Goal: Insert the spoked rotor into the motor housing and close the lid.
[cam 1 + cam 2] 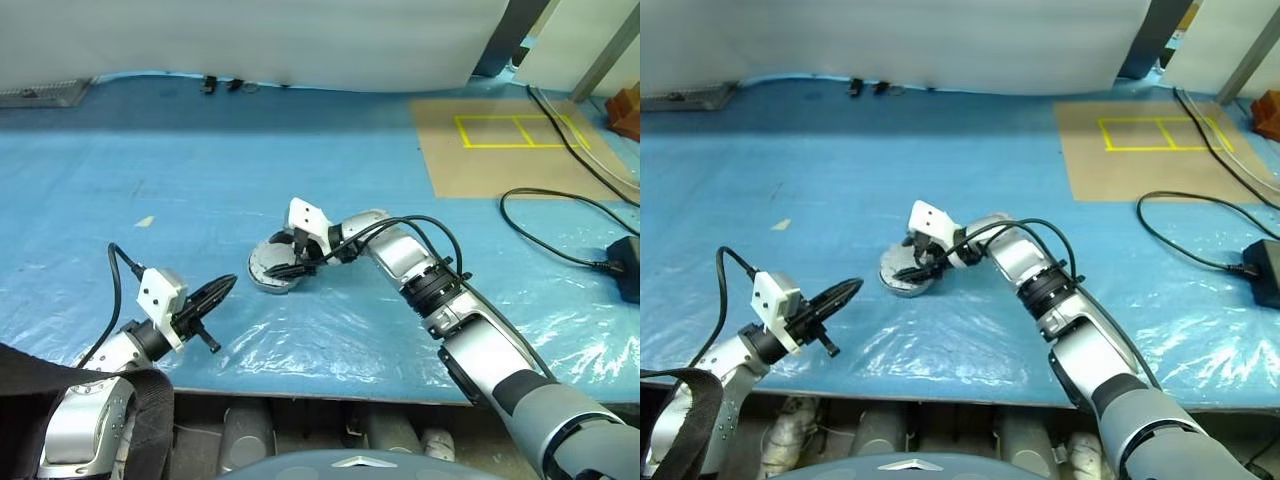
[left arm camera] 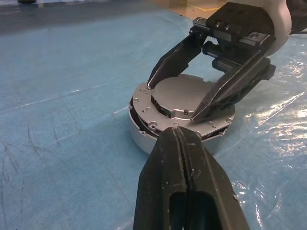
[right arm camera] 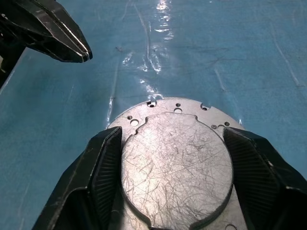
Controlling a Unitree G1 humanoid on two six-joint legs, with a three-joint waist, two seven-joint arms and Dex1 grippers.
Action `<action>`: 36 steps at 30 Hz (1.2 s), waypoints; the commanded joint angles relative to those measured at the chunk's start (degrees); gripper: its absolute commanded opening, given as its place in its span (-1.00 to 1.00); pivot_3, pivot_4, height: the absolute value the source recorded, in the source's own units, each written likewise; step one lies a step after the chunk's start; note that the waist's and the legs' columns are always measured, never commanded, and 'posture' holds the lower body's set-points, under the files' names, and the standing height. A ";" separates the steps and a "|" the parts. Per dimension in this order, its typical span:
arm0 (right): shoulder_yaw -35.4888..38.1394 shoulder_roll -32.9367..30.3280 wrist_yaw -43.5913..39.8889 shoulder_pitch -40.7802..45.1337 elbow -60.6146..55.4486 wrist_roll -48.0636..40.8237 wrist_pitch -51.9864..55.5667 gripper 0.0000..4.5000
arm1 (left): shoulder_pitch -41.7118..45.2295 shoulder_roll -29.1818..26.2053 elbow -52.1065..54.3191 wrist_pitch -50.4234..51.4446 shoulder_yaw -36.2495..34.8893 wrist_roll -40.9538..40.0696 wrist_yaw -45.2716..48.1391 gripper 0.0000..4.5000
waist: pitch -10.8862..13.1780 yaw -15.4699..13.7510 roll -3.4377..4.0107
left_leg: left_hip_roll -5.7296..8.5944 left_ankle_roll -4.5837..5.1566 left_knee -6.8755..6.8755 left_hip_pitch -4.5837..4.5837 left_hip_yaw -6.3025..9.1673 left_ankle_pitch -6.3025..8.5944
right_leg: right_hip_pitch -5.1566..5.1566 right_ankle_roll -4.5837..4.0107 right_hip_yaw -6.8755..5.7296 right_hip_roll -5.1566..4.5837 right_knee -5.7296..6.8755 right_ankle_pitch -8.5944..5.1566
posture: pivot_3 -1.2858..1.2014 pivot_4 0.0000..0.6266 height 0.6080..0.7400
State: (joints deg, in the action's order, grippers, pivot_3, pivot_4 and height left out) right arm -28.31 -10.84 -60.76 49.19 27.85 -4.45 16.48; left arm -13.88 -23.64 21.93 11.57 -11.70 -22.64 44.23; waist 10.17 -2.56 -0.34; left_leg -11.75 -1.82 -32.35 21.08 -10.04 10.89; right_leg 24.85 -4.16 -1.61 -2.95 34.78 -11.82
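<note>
A: Where is the motor housing (image 1: pixel 272 270) now?

B: It stands on the blue plastic sheet (image 1: pixel 300 180) that covers the table, about in the middle of the scene and a little toward the near side. It is a short round silver cup, and it sits upright.

A: And the lid (image 3: pixel 175 165)?

B: The lid lies on top of the housing with its plain grey, scratched face up. In the left wrist view a dark gap shows between the lid's outer ring and the housing wall on one side, so I cannot tell if it is fully seated.

A: What does the right gripper (image 2: pixel 199 93) do?

B: It reaches in from the right and points down to the left over the housing. Its two black fingers stand apart, one on each side of the raised round centre of the lid. The tips are at the lid, but I cannot tell if they press on it.

A: The left gripper (image 1: pixel 215 293)?

B: It is to the left of the housing, near it but not touching. Its fingers are together, with nothing between them, and it points toward the housing.

A: Anything else on the table?

B: On the far right there is a brown board (image 1: pixel 500 145) with yellow tape rectangles, and black cables (image 1: pixel 555 225) run across the sheet at the right side
</note>
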 commanded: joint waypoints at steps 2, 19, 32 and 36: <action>0.23 0.45 -0.74 0.37 -0.20 1.91 -1.38 0.30 | 0.27 -0.29 1.19 -1.87 -0.52 -1.20 -0.59 -1.00 | 0.00 0.11 0.00 | 0.00 0.00 -0.03 -0.03 0.00 0.00 | -0.01 -0.01 0.00 0.00 0.03 0.00 | 0.03 -0.52 1.00; 2.33 3.73 3.82 -1.56 0.42 3.75 5.81 0.30 | 1.19 -1.40 -1.87 -3.57 -0.49 -1.76 -0.52 -1.00 | -0.01 0.19 0.01 | -0.02 0.00 -0.08 -0.53 -0.02 0.00 | -0.41 -0.05 0.04 0.01 0.13 0.03 | 0.03 -0.52 1.00; -0.33 4.24 7.56 -6.32 -3.00 6.74 9.04 0.30 | 2.35 -1.78 -2.15 -2.78 0.37 -1.63 -0.63 -1.00 | -0.06 0.21 0.01 | -0.01 0.00 0.00 -1.09 0.01 0.01 | -0.78 0.15 0.17 0.01 0.11 -0.09 | 0.03 -0.52 1.00; -1.01 3.14 8.08 -6.12 -1.75 8.59 6.70 0.30 | 3.57 -2.39 -2.38 -1.82 0.99 -0.69 -1.50 -1.00 | -0.08 0.23 0.03 | -0.01 0.00 0.01 -1.13 0.01 0.01 | -0.81 0.21 0.18 0.01 0.11 -0.12 | 0.03 -0.52 1.00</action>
State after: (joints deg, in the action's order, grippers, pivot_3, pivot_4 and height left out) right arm -26.89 -6.49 -53.61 44.58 22.87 0.62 22.49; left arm -11.04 -24.89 18.67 9.49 -10.71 -23.48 43.23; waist 10.08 -2.33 -0.32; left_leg -11.76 -1.82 -32.34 19.95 -10.03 10.90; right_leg 24.04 -3.88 -1.43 -2.95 34.89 -11.98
